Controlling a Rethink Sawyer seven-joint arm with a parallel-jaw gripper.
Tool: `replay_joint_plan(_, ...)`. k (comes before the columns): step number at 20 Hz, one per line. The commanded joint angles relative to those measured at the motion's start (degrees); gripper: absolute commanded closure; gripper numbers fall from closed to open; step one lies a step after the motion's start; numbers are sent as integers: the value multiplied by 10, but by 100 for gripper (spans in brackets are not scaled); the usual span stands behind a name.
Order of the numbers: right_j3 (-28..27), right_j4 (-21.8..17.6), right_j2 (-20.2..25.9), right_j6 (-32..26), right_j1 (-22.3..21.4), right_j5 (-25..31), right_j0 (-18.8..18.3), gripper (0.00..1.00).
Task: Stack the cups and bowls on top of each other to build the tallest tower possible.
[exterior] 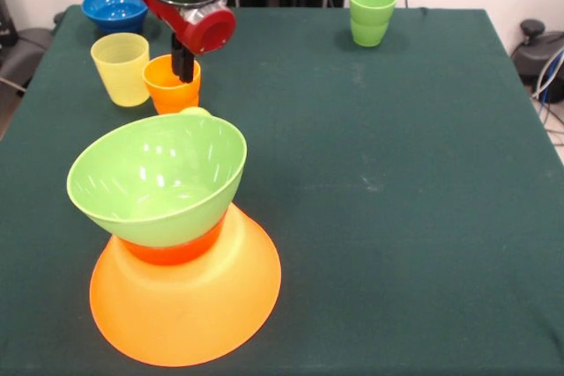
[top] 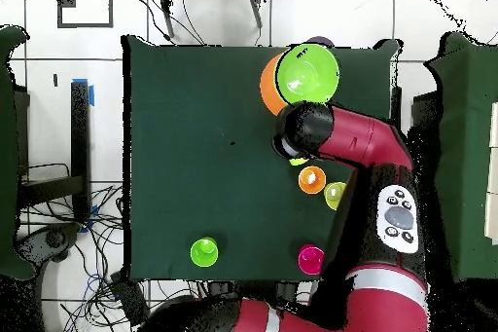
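The tower stands at the front left: the wide orange bowl (exterior: 189, 305) lies upside down, a small orange-red bowl (exterior: 172, 251) sits on it, and the lime green bowl (exterior: 159, 178) rests on top, open side up and tilted. In the overhead view the green bowl (top: 308, 72) covers most of the orange one (top: 269, 85). My gripper (exterior: 182, 70) hangs above and in front of the orange cup (exterior: 172, 85), which stands next to the yellow cup (exterior: 122, 68). A pale yellow-green top (exterior: 196, 112) peeks out behind the green bowl. The arm hides the gripper in the overhead view.
A blue bowl (exterior: 115, 8) sits at the far left corner. Two green cups, one nested in the other (exterior: 372, 15), stand at the far right, also visible from overhead (top: 204, 251). The table edge runs close in front of the orange bowl.
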Motion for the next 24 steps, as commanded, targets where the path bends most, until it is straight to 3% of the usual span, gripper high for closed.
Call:
replay_joint_plan(1,11,-27,61,-24,58,-54,-8,100)
replay_joint_plan(24,-8,-37,53,-45,73,-63,-18,100)
